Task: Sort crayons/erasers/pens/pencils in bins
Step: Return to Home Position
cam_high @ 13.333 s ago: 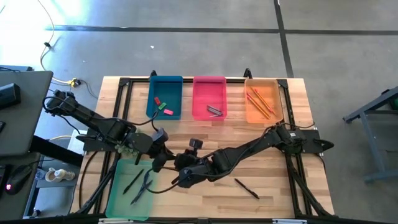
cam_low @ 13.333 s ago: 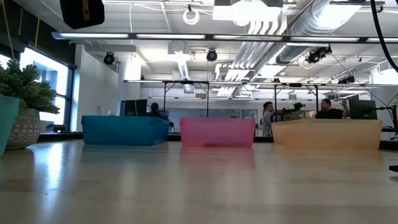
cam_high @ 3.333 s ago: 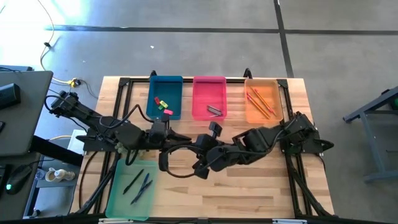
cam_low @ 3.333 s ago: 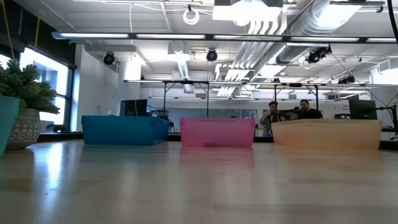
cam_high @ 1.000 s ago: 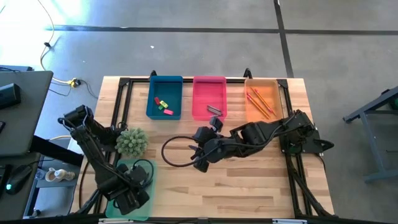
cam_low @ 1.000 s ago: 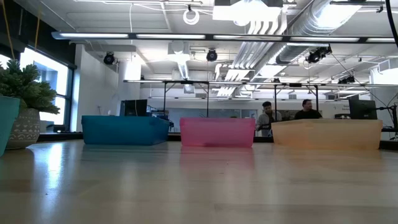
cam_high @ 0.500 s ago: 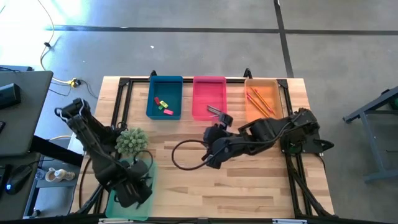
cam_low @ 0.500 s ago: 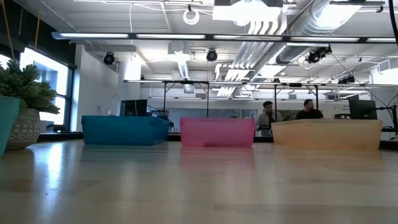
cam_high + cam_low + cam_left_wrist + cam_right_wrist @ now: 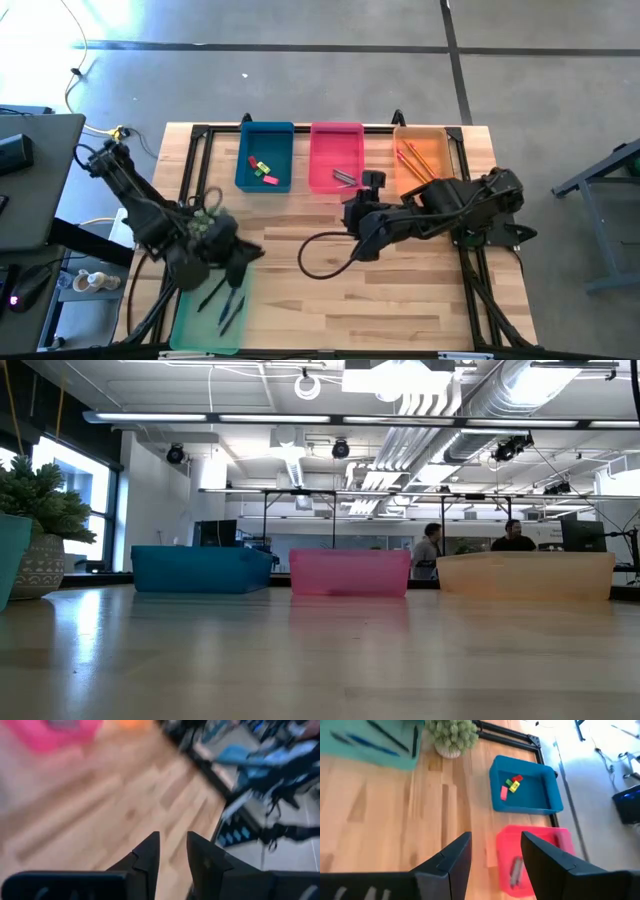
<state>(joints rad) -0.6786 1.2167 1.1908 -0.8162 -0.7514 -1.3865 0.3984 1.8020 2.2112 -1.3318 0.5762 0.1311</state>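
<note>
Bins sit on a light wooden table [image 9: 400,300] with a black frame, on grey concrete floor. Landmark: pink bin [image 9: 336,157], far edge, middle. Blue bin [image 9: 265,157] just beside it on one side, holding erasers [image 9: 262,170] in red, yellow and green; orange bin [image 9: 425,160] on the other side, holding pencils [image 9: 415,163]. Pink bin has grey crayons [image 9: 344,178]. Mint bin [image 9: 210,300] well apart from pink bin, at the near left corner, with dark pens [image 9: 222,295] inside.

Left gripper [image 9: 248,257] over the mint bin's far edge; left wrist view, blurred, shows fingers [image 9: 148,854] slightly parted, nothing between them. Right gripper [image 9: 357,210] just in front of pink bin, jaws apart and empty in right wrist view, fingers [image 9: 451,855] framing pink bin.

The right wrist and low views show the spiky green plant [image 9: 451,735] clearly; in the high view the left arm largely hides it. Only the low view shows the room: open office, ceiling ducts, windows, two people [image 9: 428,548] far behind the bins, potted plant [image 9: 38,525] at table edge. No arms in the low view.
</note>
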